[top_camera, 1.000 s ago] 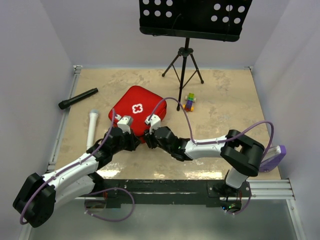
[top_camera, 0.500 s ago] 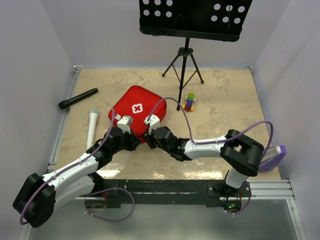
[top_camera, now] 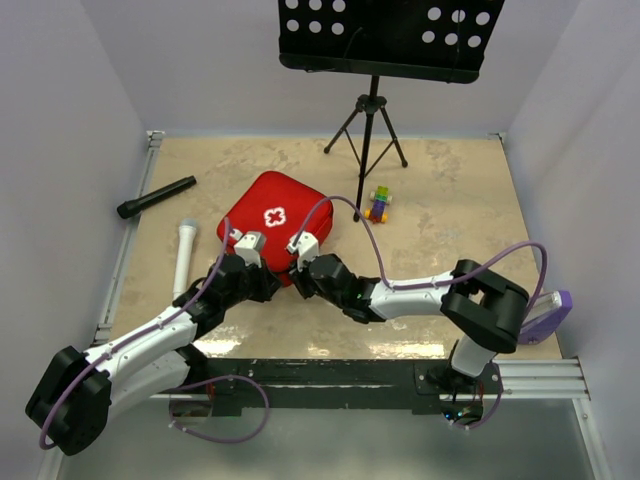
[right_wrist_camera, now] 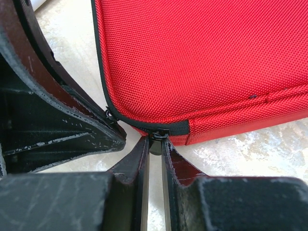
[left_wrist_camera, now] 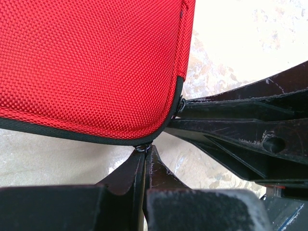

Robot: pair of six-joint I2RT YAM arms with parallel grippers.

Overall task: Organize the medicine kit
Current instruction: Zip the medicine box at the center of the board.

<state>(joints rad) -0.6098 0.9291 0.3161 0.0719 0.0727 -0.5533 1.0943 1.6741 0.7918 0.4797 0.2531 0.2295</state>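
We see the medicine kit (top_camera: 272,215) lying closed on the table (top_camera: 450,200), left of centre, with its white cross facing up. Both tools meet at its near corner. Our left tool (left_wrist_camera: 143,155) has its fingers pressed together on the left zip pull (left_wrist_camera: 140,148). Our right tool (right_wrist_camera: 155,144) is clamped on the right zip pull (right_wrist_camera: 159,134), and the two pulls sit just beside each other.

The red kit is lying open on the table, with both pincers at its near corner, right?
Not quite. The kit is zipped shut, not open: the top view shows its lid down, cross up. It does lie on the table, with the left pincer and right pincer at its near corner, each pinching a zip pull.
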